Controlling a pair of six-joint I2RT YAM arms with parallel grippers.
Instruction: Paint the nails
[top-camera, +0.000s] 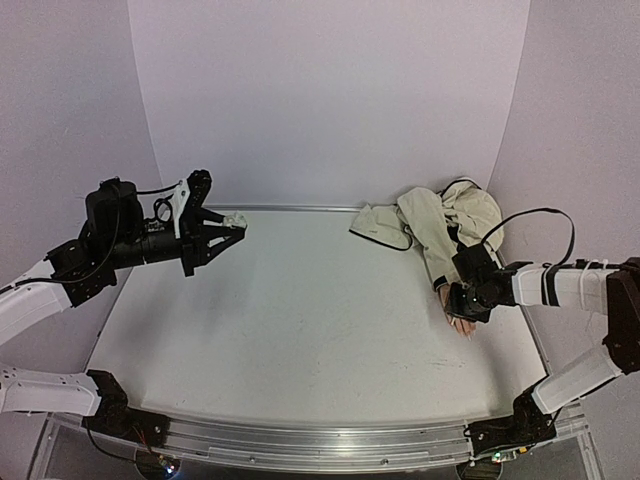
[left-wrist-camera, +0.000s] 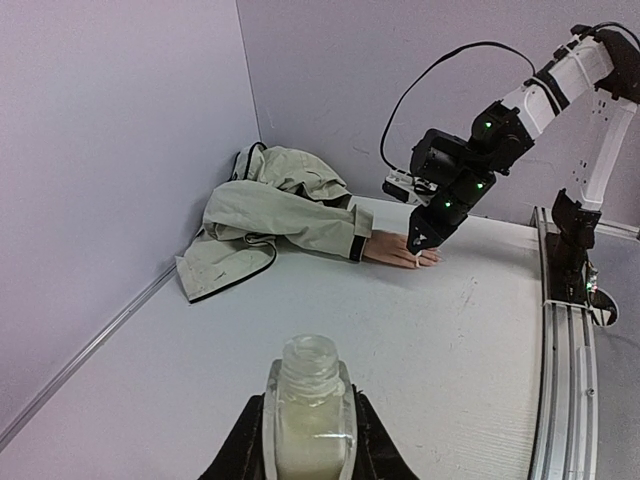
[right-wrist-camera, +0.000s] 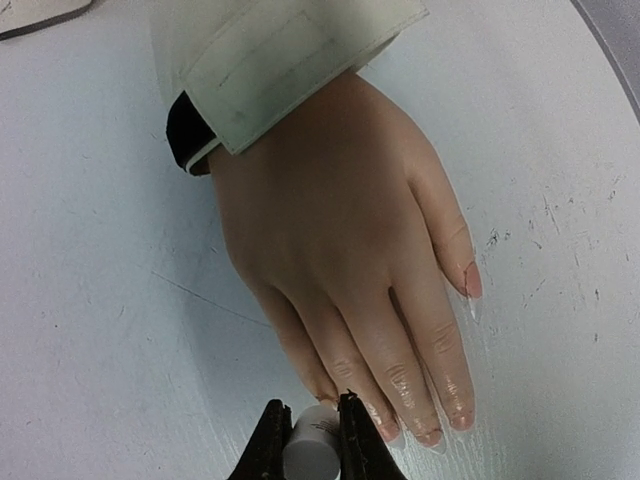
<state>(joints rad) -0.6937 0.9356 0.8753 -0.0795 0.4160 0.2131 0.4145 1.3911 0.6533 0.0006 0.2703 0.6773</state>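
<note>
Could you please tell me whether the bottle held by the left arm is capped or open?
Open: the bottle in the left pincer shows a bare threaded neck, no cap.

Legend: no text, label, brand, number or sign can be read in any of my three views. The small bottle (left-wrist-camera: 309, 395) clamped in my left gripper (left-wrist-camera: 310, 435) turns a plain, unprinted face to the wrist camera. The white cap (right-wrist-camera: 312, 452) pinched in my right gripper (right-wrist-camera: 313, 440) sits at the near edge of the picture, too blurred to show any marking.
</note>
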